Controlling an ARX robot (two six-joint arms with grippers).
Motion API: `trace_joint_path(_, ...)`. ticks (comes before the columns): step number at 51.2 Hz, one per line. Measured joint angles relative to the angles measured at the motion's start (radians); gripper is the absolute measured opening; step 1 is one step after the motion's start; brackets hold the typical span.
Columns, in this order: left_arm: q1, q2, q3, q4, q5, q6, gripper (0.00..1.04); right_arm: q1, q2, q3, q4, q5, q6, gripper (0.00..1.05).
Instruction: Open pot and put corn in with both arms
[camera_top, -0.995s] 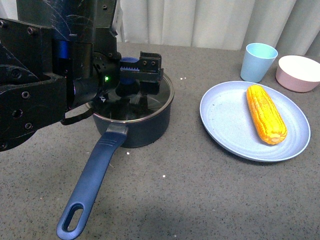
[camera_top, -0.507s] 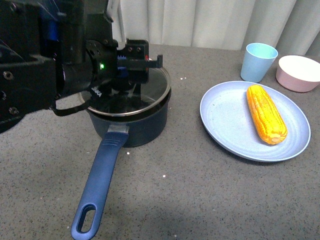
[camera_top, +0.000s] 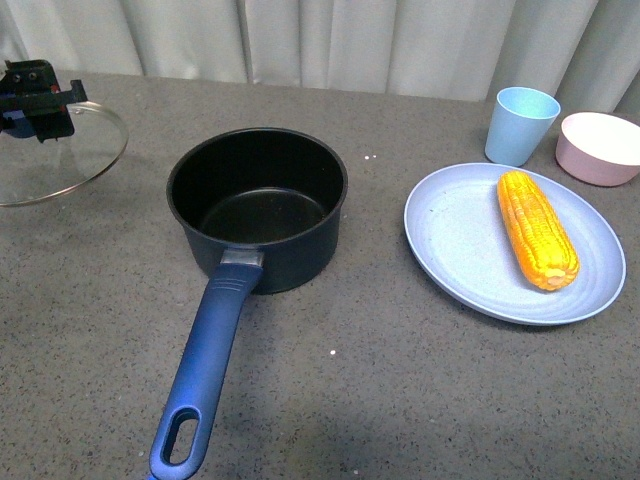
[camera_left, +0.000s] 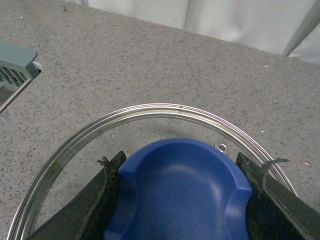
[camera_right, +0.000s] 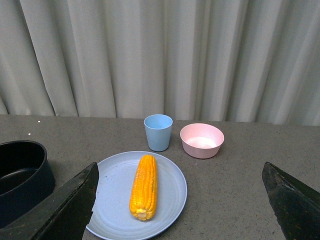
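Observation:
The navy-blue pot (camera_top: 257, 206) stands open at the table's middle, black inside and empty, its long handle (camera_top: 205, 372) pointing toward me. It also shows in the right wrist view (camera_right: 20, 175). My left gripper (camera_top: 35, 96) is shut on the glass pot lid (camera_top: 60, 155) at the far left; in the left wrist view the jaws clamp the lid's blue knob (camera_left: 180, 195) inside the glass rim (camera_left: 150, 112). The corn (camera_top: 537, 228) lies on a blue plate (camera_top: 450, 240); it also shows in the right wrist view (camera_right: 144, 186). My right gripper (camera_right: 180, 210) is open, well above and short of the plate.
A light-blue cup (camera_top: 522, 124) and a pink bowl (camera_top: 598, 146) stand behind the plate at the back right. White curtains hang behind the table. A grey-green grille object (camera_left: 15, 75) sits at the table's left edge.
My left gripper has lifted the lid off the pot and carried it to the far left. The arm no longer covers the pot, which now stands open.

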Motion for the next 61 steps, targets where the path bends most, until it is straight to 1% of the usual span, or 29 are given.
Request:
trace_joint_path(13,0.013,0.17,0.045,0.022,0.04,0.027,0.58,0.0,0.0,0.0,0.0,0.0,0.0,0.96)
trace_joint_path(26,0.022,0.206,0.067,0.006,0.029,0.033,0.58,0.0,0.0,0.0,0.0,0.0,0.0,0.96)
trace_joint_path(29,0.022,0.206,0.068,0.003,0.027,0.04,0.7,0.0,0.0,0.0,0.0,0.0,0.0,0.96)
trace_joint_path(30,0.022,0.206,0.068,0.002,0.028,0.039,0.75,0.0,0.0,0.0,0.0,0.0,0.0,0.96)
trace_joint_path(33,0.022,0.2,0.064,0.001,0.03,0.039,0.86,0.0,0.0,0.0,0.0,0.0,0.0,0.96)
trace_joint_path(34,0.022,0.193,0.059,0.001,0.033,0.039,0.91,0.0,0.0,0.0,0.0,0.0,0.0,0.96)
trace_joint_path(36,0.023,0.179,0.047,0.006,0.037,0.039,0.98,0.0,0.0,0.0,0.0,0.0,0.0,0.96)
trace_joint_path(37,0.023,0.169,0.041,0.006,0.037,0.04,1.0,0.0,0.0,0.0,0.0,0.0,0.0,0.96)
trace_joint_path(40,0.023,0.117,0.007,0.011,0.053,0.039,0.98,0.0,0.0,0.0,0.0,0.0,0.0,0.96)
trace_joint_path(49,0.024,-0.051,-0.086,0.026,0.091,0.029,0.98,0.0,0.0,0.0,0.0,0.0,0.0,0.96)
trace_joint_path(56,0.026,-0.261,-0.224,0.016,0.126,0.012,0.98,0.0,0.0,0.0,0.0,0.0,0.0,0.96)
trace_joint_path(57,0.028,-0.269,-0.243,0.037,0.141,0.019,0.97,0.0,0.0,0.0,0.0,0.0,0.0,0.96)
trace_joint_path(58,0.028,-0.286,-0.283,0.124,0.172,0.03,0.92,0.0,0.0,0.0,0.0,0.0,0.0,0.96)
trace_joint_path(60,0.026,-0.324,-0.365,0.27,0.183,0.044,0.83,0.0,0.0,0.0,0.0,0.0,0.0,0.96)
trace_joint_path(61,0.024,-0.349,-0.399,0.302,0.183,0.048,0.79,0.0,0.0,0.0,0.0,0.0,0.0,0.96)
